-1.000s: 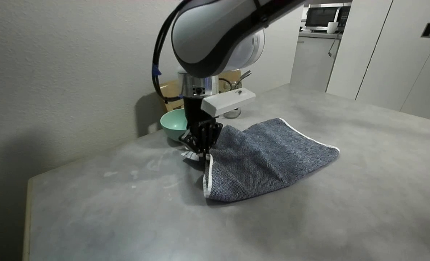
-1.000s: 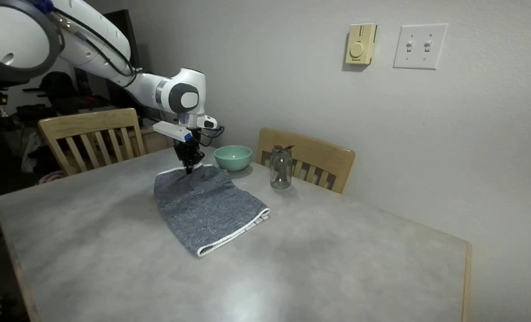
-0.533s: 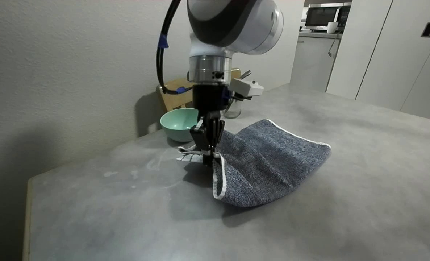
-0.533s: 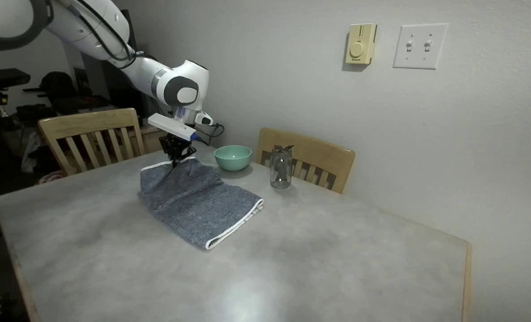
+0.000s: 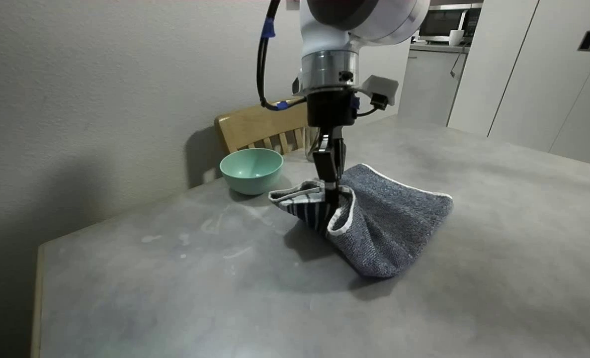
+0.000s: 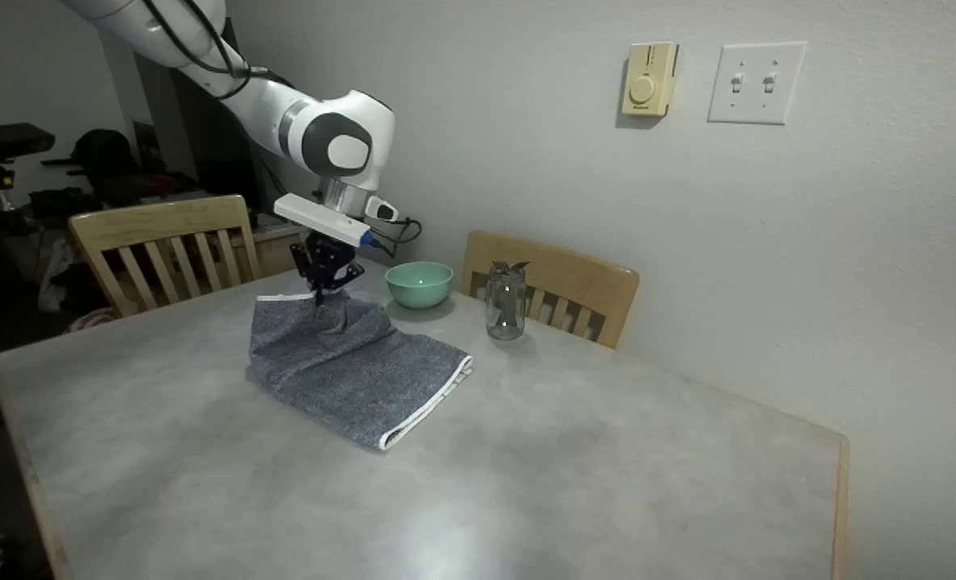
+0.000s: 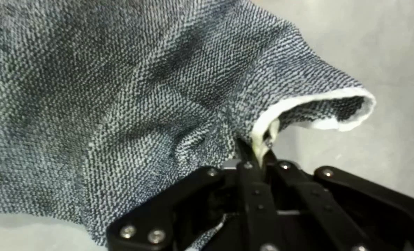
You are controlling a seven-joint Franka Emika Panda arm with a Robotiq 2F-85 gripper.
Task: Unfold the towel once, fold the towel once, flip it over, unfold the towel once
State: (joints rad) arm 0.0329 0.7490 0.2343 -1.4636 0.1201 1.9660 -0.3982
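Observation:
The blue-grey towel with white edging lies folded on the table in both exterior views. My gripper is shut on the towel's near edge and holds it slightly raised. The edging on both sides of the fingers droops in loops. Dark and pale stripes show on the underside beside the fingers. In the wrist view the gripper pinches the white-edged fold, and the towel bunches in wrinkles around the fingertips. The towel's far end lies flat on the table. The layers inside the fold are mostly hidden.
A teal bowl stands close beside the towel. A glass jar with cutlery stands near the wall-side edge. Wooden chairs stand at the table. A wall runs along that side.
The gripper has moved away from the bowl, carrying the pinched towel edge up and over toward the towel's far end. The towel has bunched, and more of the striped underside shows.

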